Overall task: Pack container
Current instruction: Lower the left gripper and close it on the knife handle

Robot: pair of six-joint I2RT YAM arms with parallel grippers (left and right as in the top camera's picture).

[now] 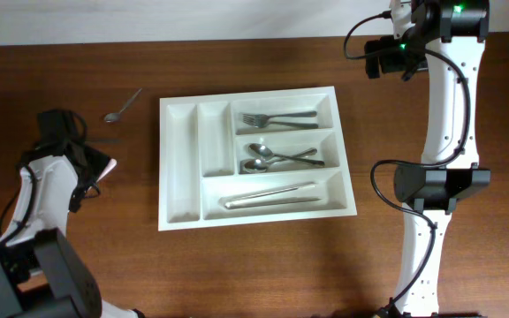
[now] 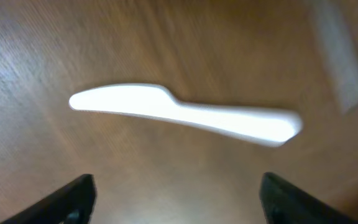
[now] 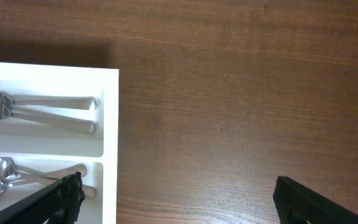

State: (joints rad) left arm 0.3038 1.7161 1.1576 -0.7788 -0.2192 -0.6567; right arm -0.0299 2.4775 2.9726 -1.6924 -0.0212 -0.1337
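The white cutlery tray (image 1: 180,168) lies mid-table. It holds forks (image 1: 277,117), spoons (image 1: 277,157) and knives (image 1: 270,195) in its three right compartments. The two long left compartments are bare. A white plastic knife (image 2: 185,117) lies flat on the wood, blurred, just ahead of my open, empty left gripper (image 2: 178,186). In the overhead view that gripper (image 1: 94,172) is left of the tray. My right gripper (image 3: 178,186) is open and empty over bare wood beside the tray's right edge (image 3: 109,124). It sits at the back right in the overhead view (image 1: 374,60).
A metal spoon (image 1: 124,105) lies on the table behind the tray's left corner, beyond my left arm. The right arm's base (image 1: 431,185) stands right of the tray. Forks (image 3: 48,112) and spoon handles (image 3: 42,174) show in the right wrist view.
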